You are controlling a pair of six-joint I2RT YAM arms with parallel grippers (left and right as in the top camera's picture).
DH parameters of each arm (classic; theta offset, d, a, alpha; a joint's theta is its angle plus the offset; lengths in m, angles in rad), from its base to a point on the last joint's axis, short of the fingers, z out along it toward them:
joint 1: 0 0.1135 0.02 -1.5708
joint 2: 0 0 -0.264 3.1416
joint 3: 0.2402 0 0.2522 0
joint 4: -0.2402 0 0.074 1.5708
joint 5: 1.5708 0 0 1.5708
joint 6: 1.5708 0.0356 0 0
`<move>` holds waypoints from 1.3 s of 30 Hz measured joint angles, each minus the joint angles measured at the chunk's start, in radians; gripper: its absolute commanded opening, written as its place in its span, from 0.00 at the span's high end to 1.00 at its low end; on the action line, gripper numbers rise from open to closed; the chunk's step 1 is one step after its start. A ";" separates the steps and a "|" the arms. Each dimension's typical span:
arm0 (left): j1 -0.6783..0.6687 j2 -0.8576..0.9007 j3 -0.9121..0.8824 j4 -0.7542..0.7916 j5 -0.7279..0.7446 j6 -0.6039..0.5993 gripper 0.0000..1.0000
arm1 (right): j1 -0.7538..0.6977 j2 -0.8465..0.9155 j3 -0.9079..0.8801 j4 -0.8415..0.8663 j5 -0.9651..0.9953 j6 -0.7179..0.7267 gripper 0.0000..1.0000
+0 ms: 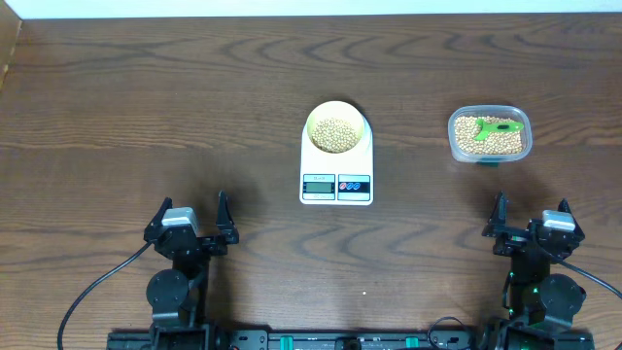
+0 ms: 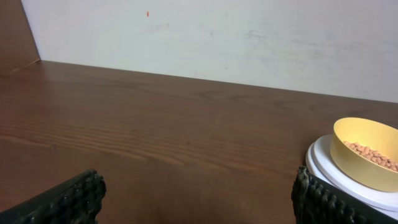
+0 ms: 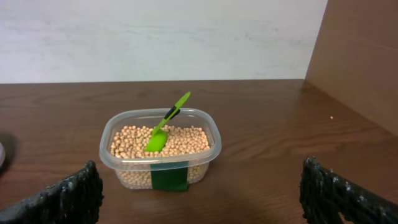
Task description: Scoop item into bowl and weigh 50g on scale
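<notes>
The pale-yellow bowl [image 1: 336, 125] stands on the white scale [image 1: 336, 182] at the table's middle, with tan beans [image 1: 335, 134] inside; it also shows in the left wrist view [image 2: 365, 153]. More beans [image 3: 183, 142] fill a clear plastic tub [image 1: 489, 134] at the right, with a green scoop [image 1: 501, 126] lying in them; the scoop also shows in the right wrist view [image 3: 165, 124]. My left gripper [image 1: 191, 222] is open and empty near the front left. My right gripper [image 1: 531, 219] is open and empty near the front right, below the tub.
A white wall runs along the table's far edge. A brown side panel [image 3: 367, 56] stands at the right and another at the far left [image 1: 8, 49]. The tub [image 3: 160, 149] carries a green tape label on its front.
</notes>
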 measured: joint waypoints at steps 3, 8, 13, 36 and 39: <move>0.000 0.000 0.000 0.000 0.000 0.000 0.02 | 0.000 0.000 0.000 0.000 0.000 0.000 0.01; 0.000 0.000 0.000 0.000 0.000 0.000 0.02 | 0.000 0.000 0.000 0.000 0.000 0.000 0.01; 0.000 0.000 0.000 0.000 0.000 0.000 0.02 | 0.000 0.000 0.000 0.000 0.000 0.000 0.01; 0.000 0.000 0.000 0.000 0.000 0.000 0.02 | 0.000 0.000 0.000 0.000 0.000 0.000 0.01; 0.000 0.000 0.000 0.000 0.000 0.000 0.02 | 0.000 0.000 0.000 0.000 0.000 0.000 0.01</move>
